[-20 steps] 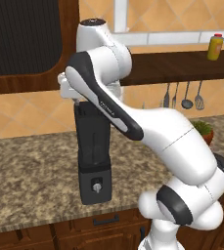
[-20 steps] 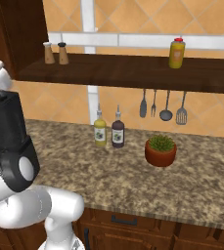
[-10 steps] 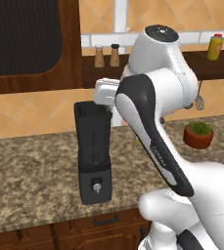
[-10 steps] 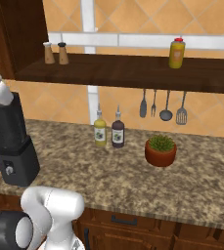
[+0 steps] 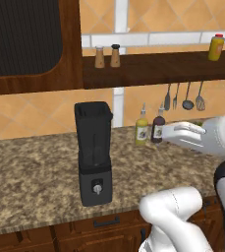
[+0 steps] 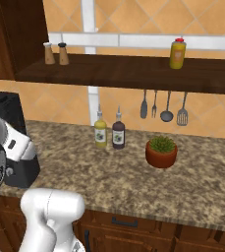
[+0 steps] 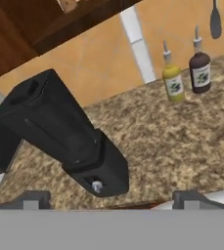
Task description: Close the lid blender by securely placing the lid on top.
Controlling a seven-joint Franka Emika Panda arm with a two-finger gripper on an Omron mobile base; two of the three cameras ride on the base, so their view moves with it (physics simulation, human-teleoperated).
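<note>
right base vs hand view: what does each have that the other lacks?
Right base: the potted plant, the yellow bottle and the shakers on the shelf, plus all four hanging utensils.
Hand view: the fingertips, set wide apart.
Both: blender, the two bottles at the wall, the granite counter.
</note>
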